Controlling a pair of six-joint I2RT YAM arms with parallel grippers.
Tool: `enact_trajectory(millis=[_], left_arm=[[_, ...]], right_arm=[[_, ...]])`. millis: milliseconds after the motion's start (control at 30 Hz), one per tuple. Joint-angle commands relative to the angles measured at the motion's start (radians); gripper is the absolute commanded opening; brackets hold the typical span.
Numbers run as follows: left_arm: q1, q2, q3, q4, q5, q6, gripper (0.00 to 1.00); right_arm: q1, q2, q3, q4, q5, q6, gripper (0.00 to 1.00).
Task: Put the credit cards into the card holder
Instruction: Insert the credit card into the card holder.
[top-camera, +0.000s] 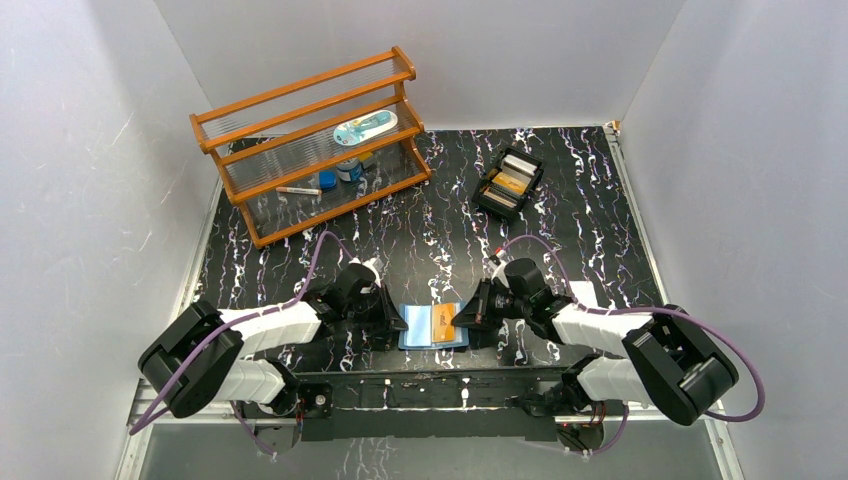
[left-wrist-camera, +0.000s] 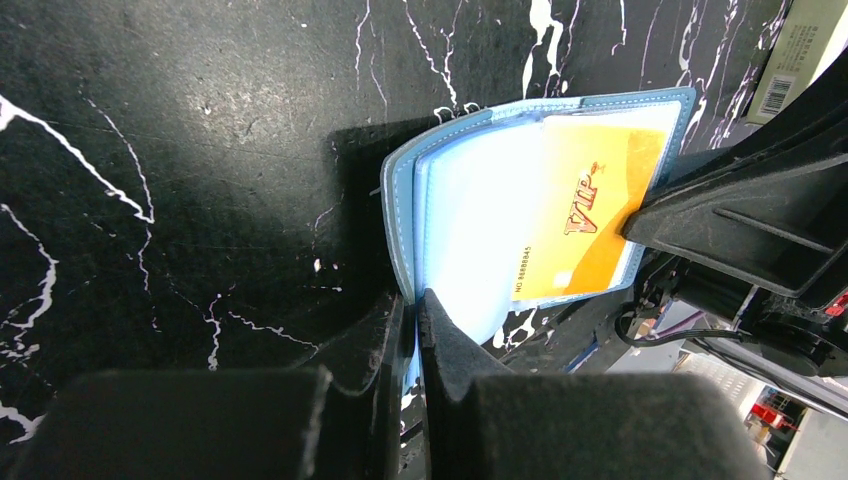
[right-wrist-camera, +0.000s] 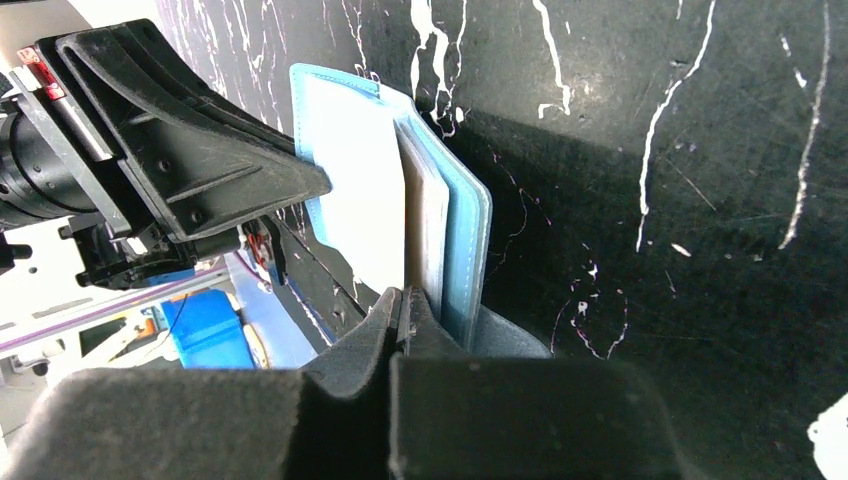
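Note:
The blue card holder (top-camera: 420, 327) lies open near the table's front edge, between both arms. My left gripper (left-wrist-camera: 412, 300) is shut on the edge of its left flap (left-wrist-camera: 470, 210). An orange credit card (left-wrist-camera: 590, 215) printed "VIP" lies against the holder's right half, partly inside it. My right gripper (right-wrist-camera: 403, 296) is shut on that card's near edge; from here the card (right-wrist-camera: 425, 225) shows edge-on beside the holder's blue cover (right-wrist-camera: 470, 240). In the top view my left gripper (top-camera: 398, 322) and right gripper (top-camera: 470, 316) flank the holder, with the card (top-camera: 445, 322) between them.
A black tray (top-camera: 508, 183) with several more cards stands at the back right. A wooden rack (top-camera: 310, 140) with small items fills the back left. A white box (top-camera: 585, 292) lies by the right arm. White walls close the sides.

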Motion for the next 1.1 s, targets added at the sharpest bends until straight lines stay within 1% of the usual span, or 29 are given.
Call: enact_trajectory(millis=[0, 433, 767, 1067], left_arm=[[0.000, 0.018, -0.016, -0.015, -0.009, 0.010, 0.02], [0.000, 0.021, -0.017, -0.007, -0.003, 0.009, 0.03], [0.000, 0.017, -0.031, -0.006, -0.007, 0.006, 0.03], [0.000, 0.019, -0.031, 0.004, 0.000, -0.001, 0.07]], right_arm=[[0.003, 0.009, -0.019, 0.099, -0.027, 0.019, 0.00], [0.004, 0.029, -0.037, 0.194, -0.063, 0.052, 0.00], [0.004, 0.013, -0.048, 0.198, -0.058, 0.059, 0.00], [0.005, 0.094, -0.060, 0.241, -0.079, 0.058, 0.00]])
